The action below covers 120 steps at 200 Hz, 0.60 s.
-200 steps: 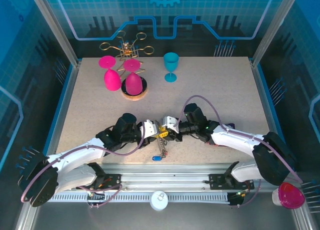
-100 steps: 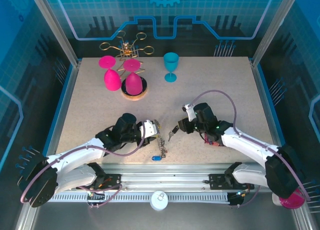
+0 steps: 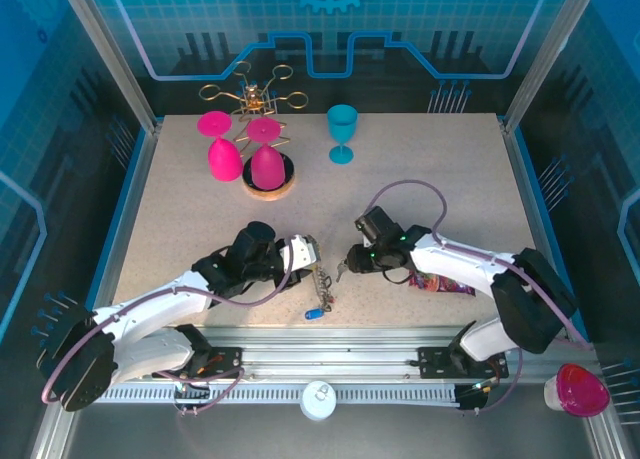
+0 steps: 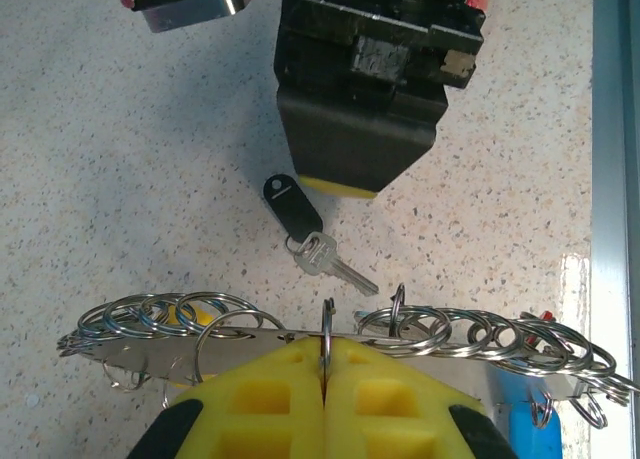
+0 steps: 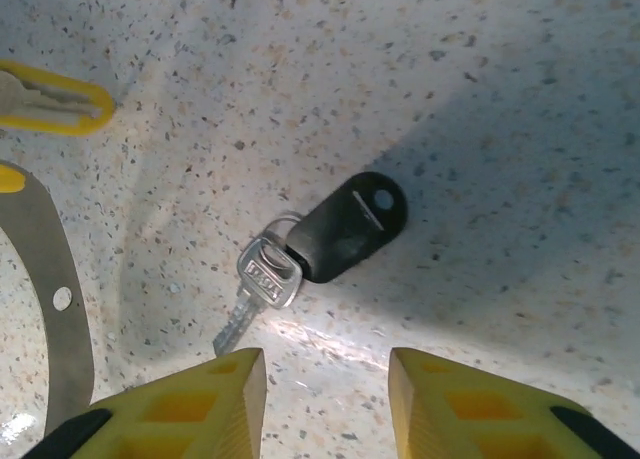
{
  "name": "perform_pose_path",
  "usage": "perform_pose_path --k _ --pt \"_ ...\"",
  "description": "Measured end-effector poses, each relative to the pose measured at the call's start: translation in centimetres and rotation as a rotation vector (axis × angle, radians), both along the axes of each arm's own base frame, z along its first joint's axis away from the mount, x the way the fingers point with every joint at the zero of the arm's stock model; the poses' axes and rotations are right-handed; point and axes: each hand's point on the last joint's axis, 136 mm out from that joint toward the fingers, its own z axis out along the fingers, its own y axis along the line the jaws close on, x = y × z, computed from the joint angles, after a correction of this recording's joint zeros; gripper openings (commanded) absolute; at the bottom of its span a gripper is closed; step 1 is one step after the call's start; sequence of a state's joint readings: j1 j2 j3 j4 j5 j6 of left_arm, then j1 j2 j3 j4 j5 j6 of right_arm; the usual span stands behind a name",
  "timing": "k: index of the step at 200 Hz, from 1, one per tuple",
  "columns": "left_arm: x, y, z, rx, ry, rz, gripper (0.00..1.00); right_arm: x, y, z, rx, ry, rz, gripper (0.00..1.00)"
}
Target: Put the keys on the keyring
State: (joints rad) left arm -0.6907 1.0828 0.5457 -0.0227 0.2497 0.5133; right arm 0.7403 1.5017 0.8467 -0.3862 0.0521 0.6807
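Left claw is clamped shut on the keyring. Its yellow pads press together over the flat grey band. That band runs crosswise right at the fingertips and carries a row of small silver split rings on both sides of the grip. A blue tag hangs from the band to the right of this claw, low beside its finger.

Ahead of the left claw, just beyond the rings, the black-tagged key lies flat on the speckled table. It is loose, joined only to its own little ring and the black tag. Its blade tip points back toward the band and stops close to it.

Facing it from the far side, the right claw stands open, with a clear gap and nothing between its yellow fingers. The black-tagged key sits just ahead of that gap, tag away from the claw and blade angled toward the claw's left finger. Whether blade and finger touch cannot be told. Further ahead and to the left of the right claw lies a yellow-tagged key, and a curve of the keyring's band passes along that claw's left side.
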Motion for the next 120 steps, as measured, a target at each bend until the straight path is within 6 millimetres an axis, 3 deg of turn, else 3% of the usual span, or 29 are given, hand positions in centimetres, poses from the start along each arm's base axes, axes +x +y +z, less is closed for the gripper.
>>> perform_pose_path --k 73,120 --pt "-0.1 1.0 -0.3 0.057 0.006 0.025 0.0 1.4 2.3 -1.8 -0.067 0.037 -0.038 0.41" --pt "-0.2 1.2 -0.3 0.062 0.008 0.028 0.0 2.0 2.9 -3.3 -0.217 0.031 -0.038 0.4"
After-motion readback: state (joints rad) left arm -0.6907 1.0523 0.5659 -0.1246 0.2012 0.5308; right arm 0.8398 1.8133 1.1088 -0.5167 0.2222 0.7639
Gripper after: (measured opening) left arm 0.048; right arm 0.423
